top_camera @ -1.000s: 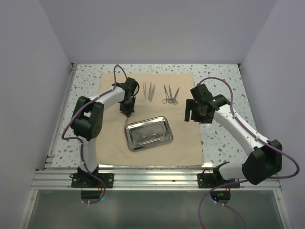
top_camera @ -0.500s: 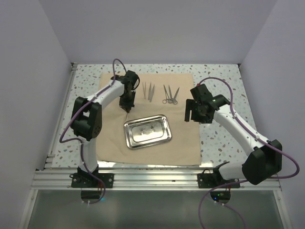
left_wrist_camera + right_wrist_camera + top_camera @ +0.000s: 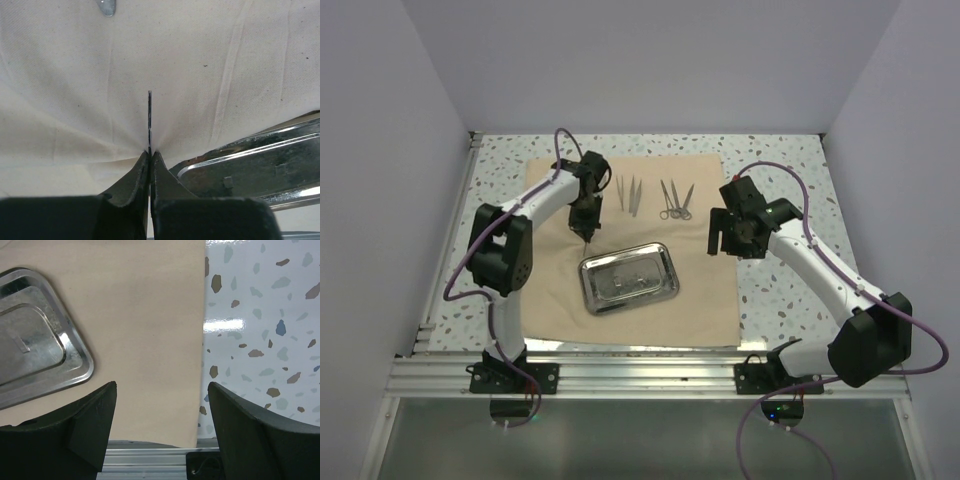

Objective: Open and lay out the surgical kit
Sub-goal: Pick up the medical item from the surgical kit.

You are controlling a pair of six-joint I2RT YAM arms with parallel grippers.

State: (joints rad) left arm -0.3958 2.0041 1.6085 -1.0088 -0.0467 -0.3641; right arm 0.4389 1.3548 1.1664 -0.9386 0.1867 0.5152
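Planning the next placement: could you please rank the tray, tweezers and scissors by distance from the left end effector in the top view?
1. Tray: its corner lies just near-side of the left end effector.
2. Tweezers: far side, to the right.
3. Scissors: farther right again.

No legible text, label, brand, number or sign in any view. The steel tray (image 3: 260,170) bears a small raised mark on its floor, too blurred to read. The cloth wrap (image 3: 560,300) and bench (image 3: 260,315) carry no lettering.
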